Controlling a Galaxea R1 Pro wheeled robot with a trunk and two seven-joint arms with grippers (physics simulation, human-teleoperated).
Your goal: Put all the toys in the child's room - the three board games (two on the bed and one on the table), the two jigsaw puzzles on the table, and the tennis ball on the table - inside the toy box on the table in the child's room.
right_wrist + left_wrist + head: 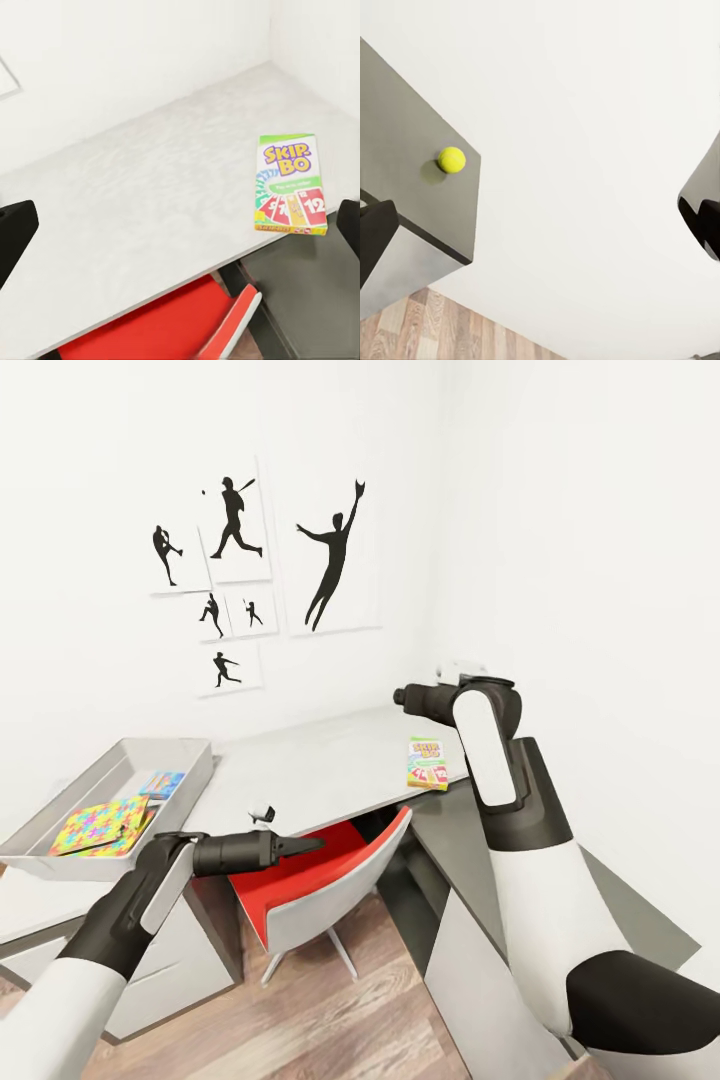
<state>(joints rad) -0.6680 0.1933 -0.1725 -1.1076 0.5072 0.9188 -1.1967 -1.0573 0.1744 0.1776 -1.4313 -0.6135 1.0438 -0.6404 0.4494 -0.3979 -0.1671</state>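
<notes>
The orange-green Skip-Bo board game [428,763] lies flat near the front edge of the white table [320,770]; the right wrist view shows the Skip-Bo box [290,184] ahead of my open, empty right gripper [180,225]. In the head view the right gripper [403,696] hovers above the table's far corner. At the left stands the grey toy box [190,760], holding a jigsaw puzzle [100,825] and a blue board game [162,784]. My left gripper [300,847] hangs off the table's front, open and empty. Its wrist view shows the tennis ball [451,160] on a grey surface.
A red and white chair [320,880] is tucked under the table between my arms. White drawers [170,960] sit below the toy box. Baseball silhouette posters [250,560] hang on the white wall. The floor is wood.
</notes>
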